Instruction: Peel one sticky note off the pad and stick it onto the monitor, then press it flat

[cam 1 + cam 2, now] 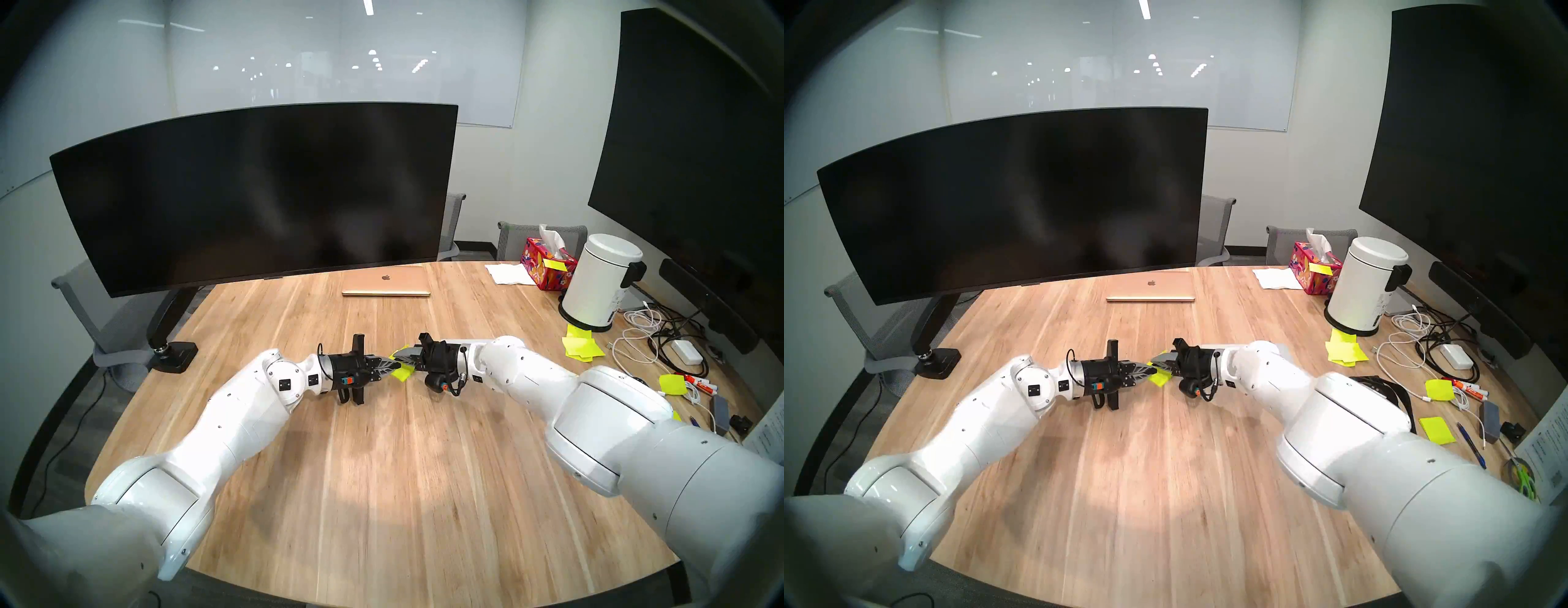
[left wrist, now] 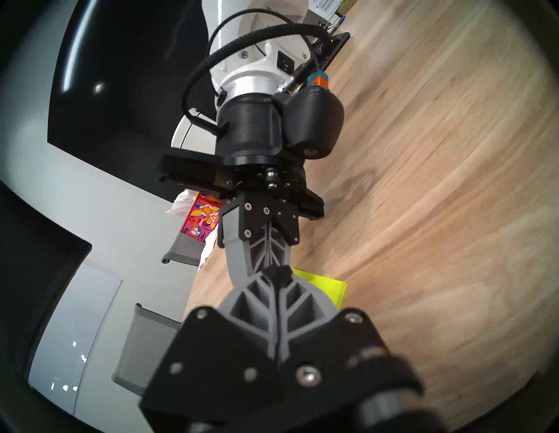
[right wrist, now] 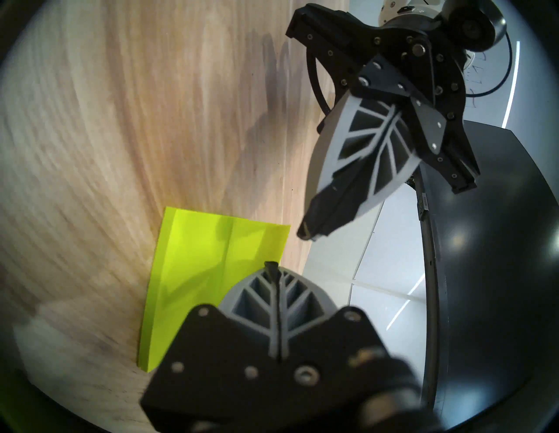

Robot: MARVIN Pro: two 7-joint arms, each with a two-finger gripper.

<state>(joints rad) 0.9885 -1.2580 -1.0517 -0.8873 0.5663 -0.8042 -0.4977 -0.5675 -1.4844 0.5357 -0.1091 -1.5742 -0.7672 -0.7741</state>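
A: Two hands meet mid-tabletop [image 1: 382, 446], well short of the monitor [image 1: 254, 191]. The right hand [image 3: 273, 267] is clamped shut on the pad [image 3: 193, 272], which hangs above the wood.

B: And the left hand [image 3: 305, 232]?

A: Shut too, its tips just beside the pad's edge; I can't tell whether a note is caught between them.

B: Then I'd pull sideways slowly, keeping the pad steady, so one sheet peels without curling.

A: The room: a wall screen [image 1: 700, 127] on the right, loose notes [image 1: 583, 348] and cables [image 1: 653, 339] beneath it.

Apple logo on closed gold laptop [image 1: 386, 283]; no other legible text
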